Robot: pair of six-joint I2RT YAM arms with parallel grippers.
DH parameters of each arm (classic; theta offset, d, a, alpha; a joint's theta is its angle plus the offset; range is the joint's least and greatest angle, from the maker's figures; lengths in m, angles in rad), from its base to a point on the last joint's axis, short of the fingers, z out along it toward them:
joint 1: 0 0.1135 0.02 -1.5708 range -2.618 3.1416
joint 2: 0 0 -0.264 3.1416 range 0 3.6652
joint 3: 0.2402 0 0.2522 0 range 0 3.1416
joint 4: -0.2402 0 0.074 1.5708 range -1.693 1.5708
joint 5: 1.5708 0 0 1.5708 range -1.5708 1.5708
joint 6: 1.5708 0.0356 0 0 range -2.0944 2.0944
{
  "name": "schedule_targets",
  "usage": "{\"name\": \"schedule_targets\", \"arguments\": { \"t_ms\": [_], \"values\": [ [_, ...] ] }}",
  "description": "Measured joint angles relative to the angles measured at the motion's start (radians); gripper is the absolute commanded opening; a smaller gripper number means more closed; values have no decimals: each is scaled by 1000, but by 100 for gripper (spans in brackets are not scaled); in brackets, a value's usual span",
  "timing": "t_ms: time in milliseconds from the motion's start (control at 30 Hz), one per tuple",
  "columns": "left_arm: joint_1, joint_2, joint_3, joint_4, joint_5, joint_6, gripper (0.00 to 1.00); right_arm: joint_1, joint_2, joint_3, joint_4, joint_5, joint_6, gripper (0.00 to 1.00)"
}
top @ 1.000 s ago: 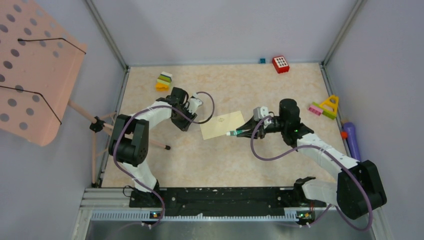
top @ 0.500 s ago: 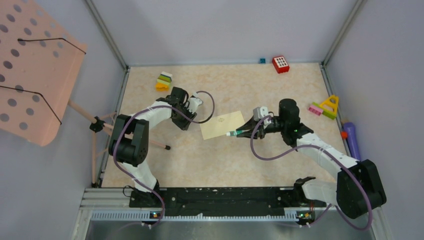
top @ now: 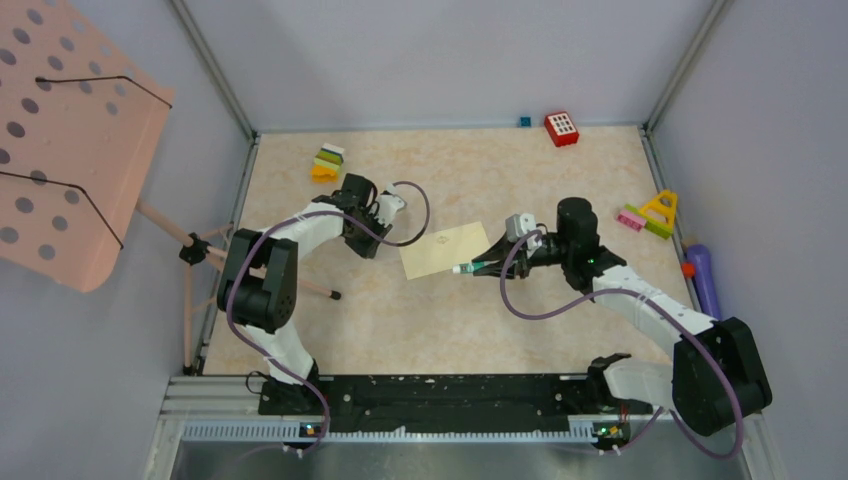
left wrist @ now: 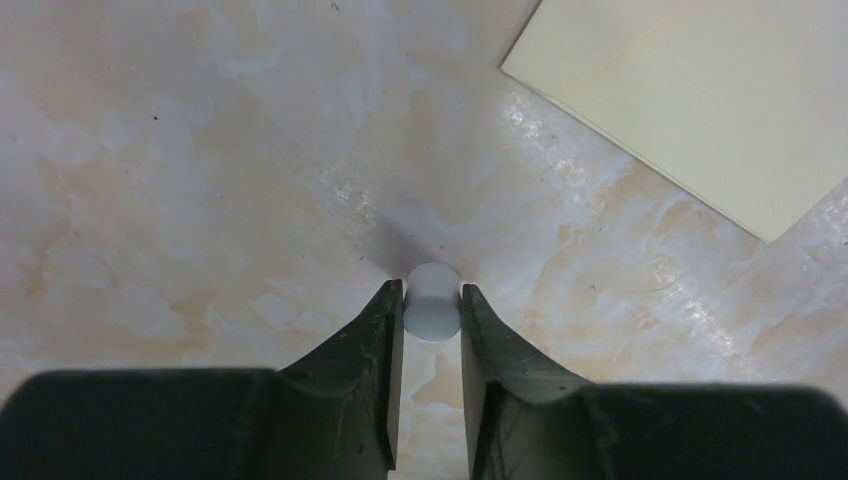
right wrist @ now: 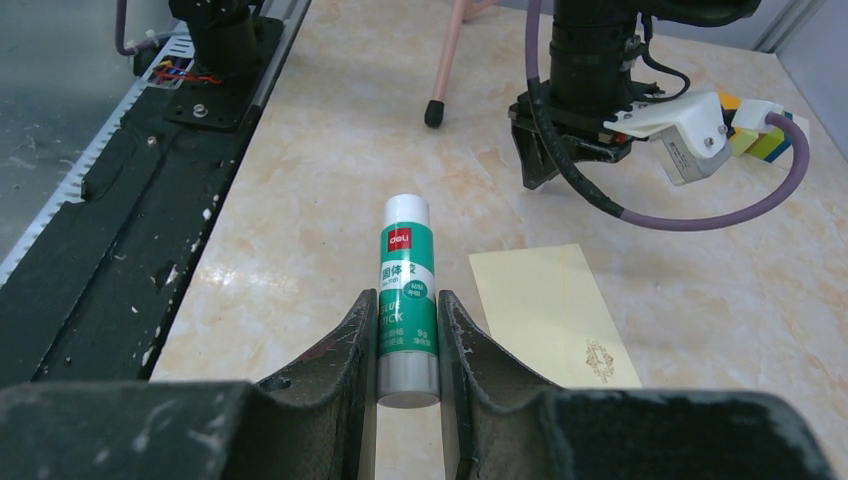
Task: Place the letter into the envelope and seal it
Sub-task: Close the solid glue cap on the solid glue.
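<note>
The pale yellow envelope [top: 445,250] lies flat mid-table, its flap closed and a small gold mark [right wrist: 598,359] on its face. My right gripper [right wrist: 406,297] is shut on a green and white glue stick [right wrist: 407,290], which points toward the left arm just beside the envelope's near edge [top: 468,266]. Left of the envelope [left wrist: 700,100], my left gripper [left wrist: 432,290] hangs low over the table. Its two jaws press on either side of a small white cap [left wrist: 432,305]. The letter does not show in any view.
Toy blocks sit at the back left [top: 327,162], back right [top: 561,128] and right edge [top: 648,213]. A purple object [top: 703,280] lies past the right rail. A pink perforated stand [top: 70,130] leans at the left, one foot [top: 335,295] on the table.
My left jaws have narrowed onto the white cap. Both arms, the glue stick and the envelope stay where they were.
</note>
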Motion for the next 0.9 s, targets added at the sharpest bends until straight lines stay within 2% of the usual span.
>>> {"name": "schedule_targets", "arguments": {
  "t_ms": [67, 267, 400, 533, 700, 800, 900],
  "values": [
    [0, 0, 0, 0, 2, -1, 0, 0, 0, 0, 0, -2, 0, 0],
    [0, -8, 40, -40, 71, -5, 0, 0, 13, 0, 23, -10, 29, 0],
    [0, -66, 130, -84, 229, -20, 0, -2, 41, -7, 103, -18, 125, 0],
    [0, -170, 225, -42, 454, -79, 0, -16, 51, -18, 216, -27, 256, 0],
    [0, -274, 198, 198, 749, -301, 0, -52, 50, -53, 447, -38, 467, 0],
    [-2, -290, 61, 520, 900, -573, 0, -65, 50, -89, 583, -37, 578, 0],
    [-4, -262, -105, 887, 978, -892, 0, -66, 50, -110, 680, -21, 660, 0]
  ]
}}
